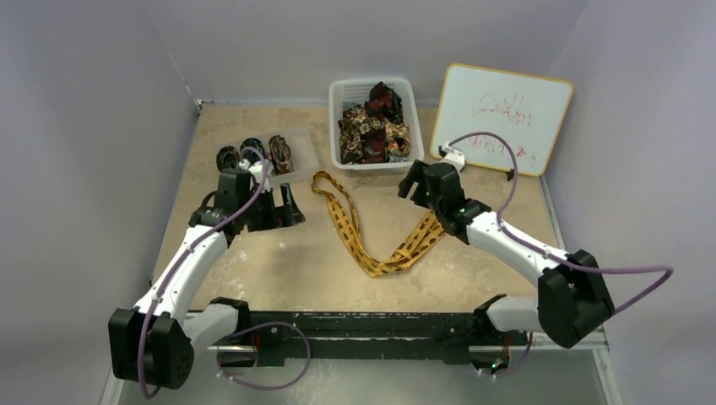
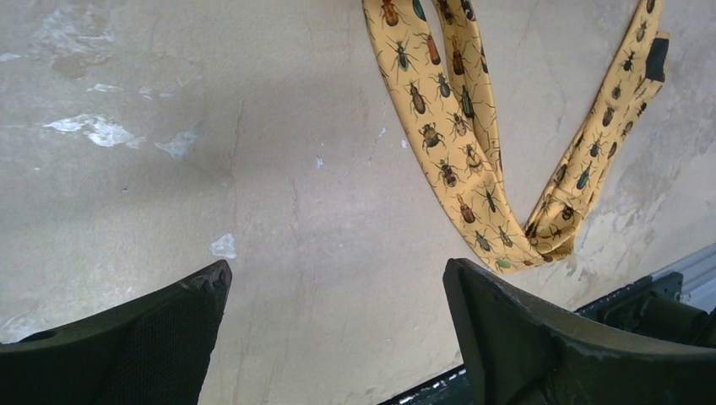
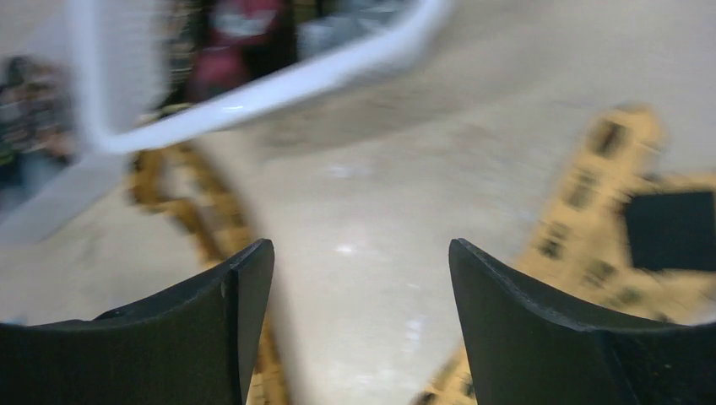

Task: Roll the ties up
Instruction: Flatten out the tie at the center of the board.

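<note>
A golden-yellow tie printed with beetles lies flat on the table in a V, folded at the near end. In the left wrist view the tie lies ahead and to the right of my left gripper, which is open over bare table. My left gripper sits left of the tie's far strand. My right gripper hovers over the tie's right end near the basket. In the blurred right wrist view it is open and empty, with the tie to its right.
A white basket at the back holds several loose dark red and brown ties. Three rolled ties sit on a clear tray at the back left. A whiteboard leans at the back right. Walls enclose the table.
</note>
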`<state>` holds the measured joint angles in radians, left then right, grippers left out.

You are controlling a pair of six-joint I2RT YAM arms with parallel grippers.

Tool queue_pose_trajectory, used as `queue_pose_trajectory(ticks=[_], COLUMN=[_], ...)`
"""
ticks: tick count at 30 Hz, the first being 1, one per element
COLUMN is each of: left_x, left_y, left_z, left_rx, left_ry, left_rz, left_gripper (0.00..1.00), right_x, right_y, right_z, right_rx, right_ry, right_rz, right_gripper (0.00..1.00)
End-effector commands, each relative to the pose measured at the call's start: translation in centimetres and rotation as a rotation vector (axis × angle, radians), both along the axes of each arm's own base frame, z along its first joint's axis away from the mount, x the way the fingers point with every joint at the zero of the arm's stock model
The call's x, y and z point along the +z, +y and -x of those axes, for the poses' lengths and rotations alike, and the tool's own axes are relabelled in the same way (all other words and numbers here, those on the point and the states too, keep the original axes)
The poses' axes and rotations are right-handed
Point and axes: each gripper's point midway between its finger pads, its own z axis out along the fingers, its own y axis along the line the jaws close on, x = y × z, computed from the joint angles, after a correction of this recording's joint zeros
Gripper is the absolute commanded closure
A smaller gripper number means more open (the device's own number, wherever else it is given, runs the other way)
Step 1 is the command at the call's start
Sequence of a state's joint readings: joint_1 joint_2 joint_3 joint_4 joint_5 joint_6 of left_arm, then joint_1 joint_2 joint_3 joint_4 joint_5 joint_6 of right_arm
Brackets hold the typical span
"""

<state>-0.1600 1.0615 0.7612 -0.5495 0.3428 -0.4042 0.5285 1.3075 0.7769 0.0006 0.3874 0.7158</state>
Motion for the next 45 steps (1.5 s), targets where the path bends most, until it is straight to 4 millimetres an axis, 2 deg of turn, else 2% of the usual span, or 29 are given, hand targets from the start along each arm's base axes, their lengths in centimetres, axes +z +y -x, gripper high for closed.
queue_pose_trajectory(ticks=[1, 7, 10, 12, 17, 19, 26, 29, 32, 35, 38, 40, 42, 45], left_x=[2.4, 3.2, 3.4, 3.4, 3.2, 3.2, 3.1, 3.1, 3.1, 3.2, 3.2, 3.2, 3.2, 2.8], left_y=[1.1, 2.2, 2.5, 2.6, 2.5, 2.5, 2.5, 2.5, 2.5, 2.6, 2.7, 3.0, 4.2, 7.2], left_z=[-1.0, -1.1, -1.1, -1.1, -1.2, -1.1, -1.2, -1.2, -1.2, -1.2, -1.2, -1.2, -1.3, -1.0], left_rx=[0.067, 0.131, 0.146, 0.150, 0.148, 0.148, 0.147, 0.148, 0.148, 0.148, 0.154, 0.178, 0.265, 0.450], left_ry=[-0.087, -0.123, -0.132, -0.132, -0.124, -0.121, -0.119, -0.118, -0.118, -0.120, -0.122, -0.121, -0.107, -0.047], left_rz=[-0.039, -0.070, -0.077, -0.077, -0.079, -0.080, -0.079, -0.080, -0.080, -0.081, -0.084, -0.092, -0.120, -0.202], left_gripper=[0.04, 0.04, 0.04, 0.04, 0.04, 0.04, 0.04, 0.04, 0.04, 0.04, 0.04, 0.04, 0.04, 0.00], right_x=[3.2, 1.4, 0.0, -0.5, -3.5, -4.8, -7.2, -7.7, -7.8, -6.8, -3.5, -0.3, 3.0, 4.1], right_y=[9.6, 18.9, 21.0, 21.6, 22.3, 22.1, 22.4, 22.6, 23.2, 23.3, 23.5, 23.8, 24.2, 24.2], right_z=[-0.1, 0.5, -0.6, -1.4, -3.0, -3.4, -3.9, -4.2, -4.0, -3.8, -3.3, -2.6, -1.2, 1.3], right_rx=[0.440, 0.655, 0.679, 0.677, 0.703, 0.698, 0.708, 0.705, 0.714, 0.669, 0.646, 0.663, 0.686, 0.682], right_ry=[-0.142, -0.121, -0.102, -0.106, -0.063, -0.045, -0.026, -0.029, -0.034, -0.070, -0.139, -0.221, -0.319, -0.380], right_rz=[-0.183, -0.110, -0.085, -0.050, 0.081, 0.139, 0.261, 0.303, 0.338, 0.392, 0.394, 0.362, 0.333, 0.375], right_gripper=[0.20, 0.18, 0.19, 0.19, 0.18, 0.18, 0.20, 0.27, 0.50, 0.68, 0.86, 0.91, 0.93, 0.93])
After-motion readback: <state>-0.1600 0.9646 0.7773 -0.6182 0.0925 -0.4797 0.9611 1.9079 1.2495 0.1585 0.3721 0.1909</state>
